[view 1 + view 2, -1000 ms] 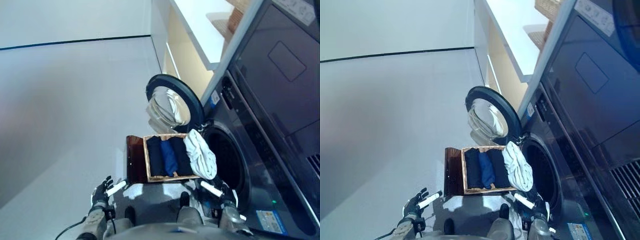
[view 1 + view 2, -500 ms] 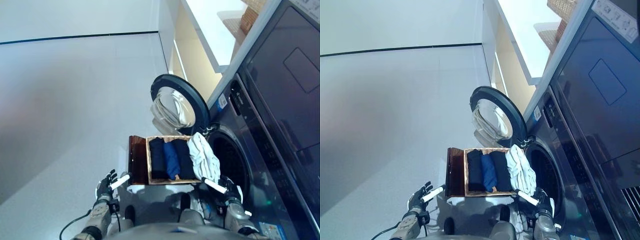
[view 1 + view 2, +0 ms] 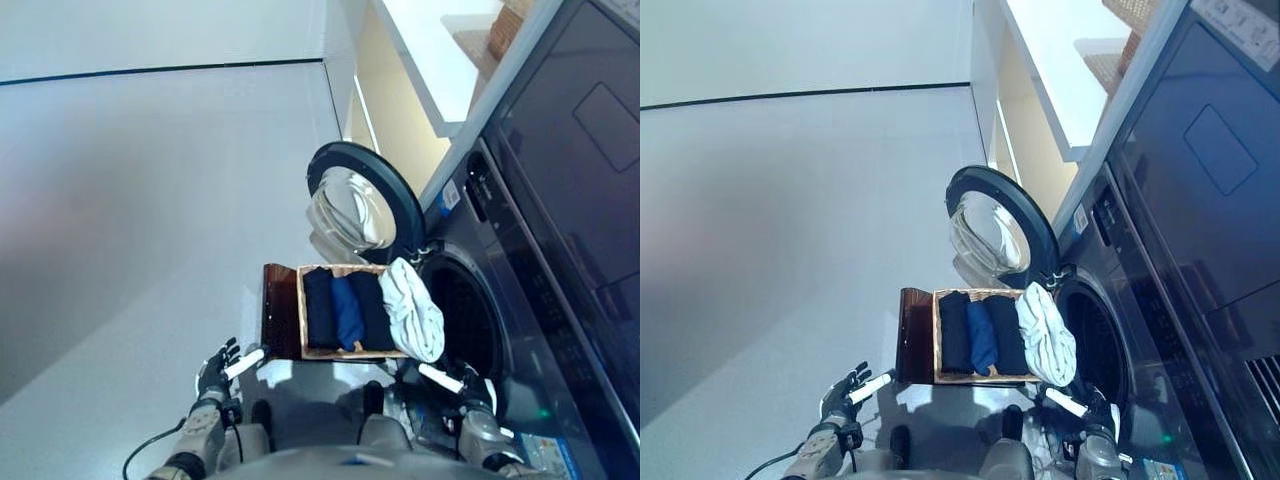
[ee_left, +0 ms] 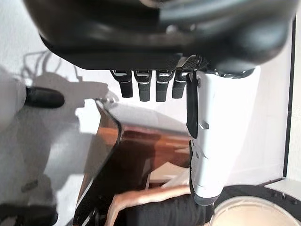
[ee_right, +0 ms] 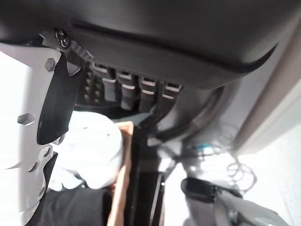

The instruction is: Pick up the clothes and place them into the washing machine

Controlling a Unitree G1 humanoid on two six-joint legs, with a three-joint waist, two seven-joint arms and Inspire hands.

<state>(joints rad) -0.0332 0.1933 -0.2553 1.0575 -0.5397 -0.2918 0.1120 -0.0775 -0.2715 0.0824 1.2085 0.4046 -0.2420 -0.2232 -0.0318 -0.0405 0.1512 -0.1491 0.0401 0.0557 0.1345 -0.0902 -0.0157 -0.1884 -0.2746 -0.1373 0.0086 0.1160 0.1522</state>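
Left eye view, looking down from the robot's head: a wicker basket (image 3: 350, 352) sits on a small dark wooden stand (image 3: 280, 325) just in front of the open drum of a front-loading washing machine (image 3: 520, 290). Its round door (image 3: 360, 200) is swung wide open to the far side. Inside the basket lie folded dark clothes (image 3: 322, 310), a blue garment (image 3: 348, 312) between them, and a white garment (image 3: 412, 308) bunched at the end nearest the drum, spilling over the rim.

Compared with a second ago the whole scene has shifted slightly in the picture, which reads as the head camera moving, not the laundry. The basket and clothes lie as before. Both hands remain low, near the robot's body. The left hand (image 3: 222, 368) hangs beside the stand, fingers relaxed and spread, holding nothing. The right hand (image 3: 462, 385) hangs by the drum opening, fingers likewise loose and empty, short of the white garment.

So no garment has been lifted yet. The robot appears to be settling its stance before a first reach, probably for the white garment.
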